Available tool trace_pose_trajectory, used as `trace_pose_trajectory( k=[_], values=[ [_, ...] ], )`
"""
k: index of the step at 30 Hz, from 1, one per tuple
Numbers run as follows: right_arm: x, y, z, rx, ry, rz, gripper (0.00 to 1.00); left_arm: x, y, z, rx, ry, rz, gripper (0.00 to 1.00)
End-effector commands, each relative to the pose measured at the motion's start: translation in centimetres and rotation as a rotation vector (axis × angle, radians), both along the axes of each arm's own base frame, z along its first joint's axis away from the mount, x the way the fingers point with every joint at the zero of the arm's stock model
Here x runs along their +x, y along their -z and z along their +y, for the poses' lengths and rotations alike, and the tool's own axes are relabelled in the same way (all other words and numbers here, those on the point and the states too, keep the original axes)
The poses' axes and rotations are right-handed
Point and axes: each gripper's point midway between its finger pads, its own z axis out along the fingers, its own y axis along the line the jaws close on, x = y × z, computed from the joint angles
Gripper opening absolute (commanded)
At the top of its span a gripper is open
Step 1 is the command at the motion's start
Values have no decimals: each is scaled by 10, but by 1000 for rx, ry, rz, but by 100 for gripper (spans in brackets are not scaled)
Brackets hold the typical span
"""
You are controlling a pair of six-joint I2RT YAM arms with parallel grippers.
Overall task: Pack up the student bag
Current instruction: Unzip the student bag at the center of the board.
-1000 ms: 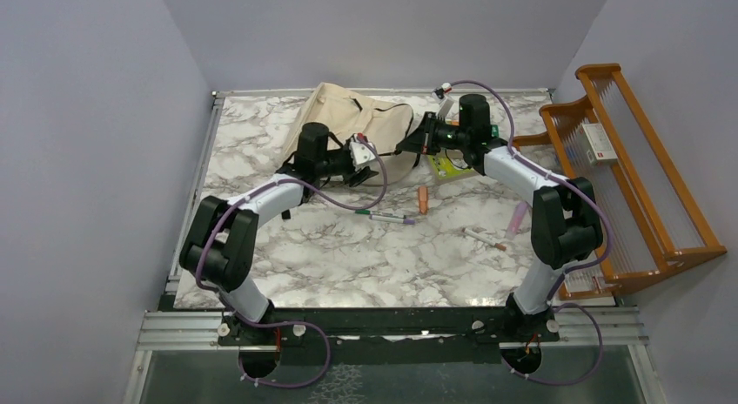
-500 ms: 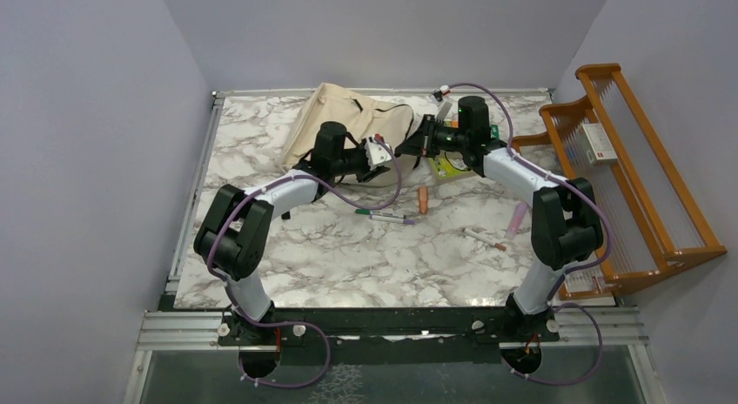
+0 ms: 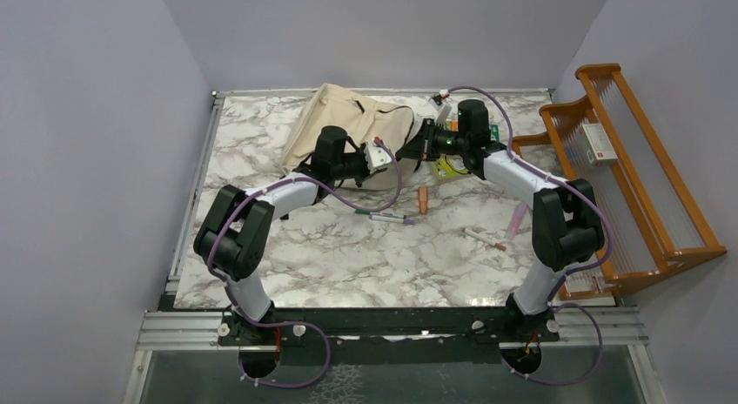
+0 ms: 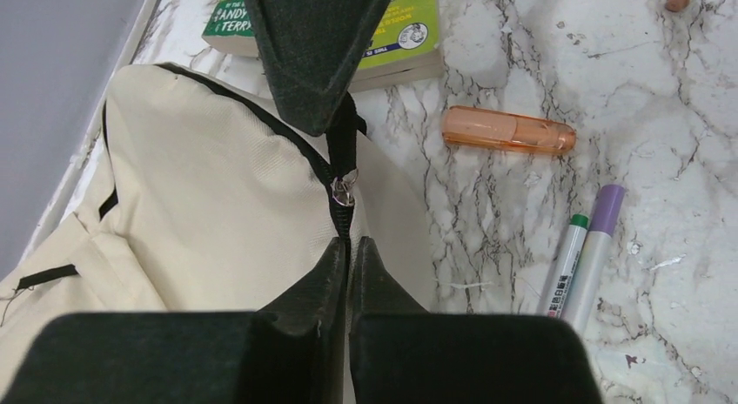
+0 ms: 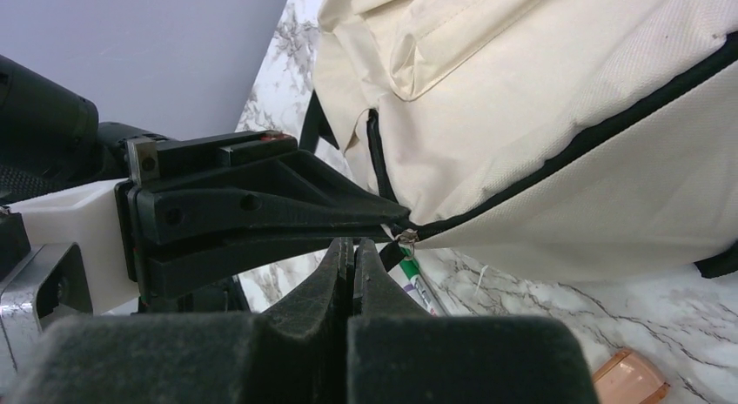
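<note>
I judge this the opening step: the student bag lies at the table's far side, looking zipped, and both claws meet at its zipper end. My left gripper is pinched on the black zipper trim just below the zipper pull. The right gripper is clamped together beside it; whether it holds fabric I cannot tell. Next, one claw should draw the pull while the other anchors.

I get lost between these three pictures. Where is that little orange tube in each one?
Top external: the orange tube lies mid-picture, to the lower right of the student bag.
Left wrist: upper right of centre, just off the bag's edge.
Right wrist: only one end shows, in the bottom right corner.
Shared landmark: the beige student bag, which shows in all three views.
</note>
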Motion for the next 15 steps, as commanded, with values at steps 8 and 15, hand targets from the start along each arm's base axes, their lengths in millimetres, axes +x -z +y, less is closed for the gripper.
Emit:
trace_pose_trajectory(
  k=[8,15],
  values=[
    [42,-25,-12,-73,166,-140,1,-43,15,28,57,-35,76,0],
    [80,-24,-11,-111,226,-161,1,-61,19,44,98,-55,80,0]
  ],
)
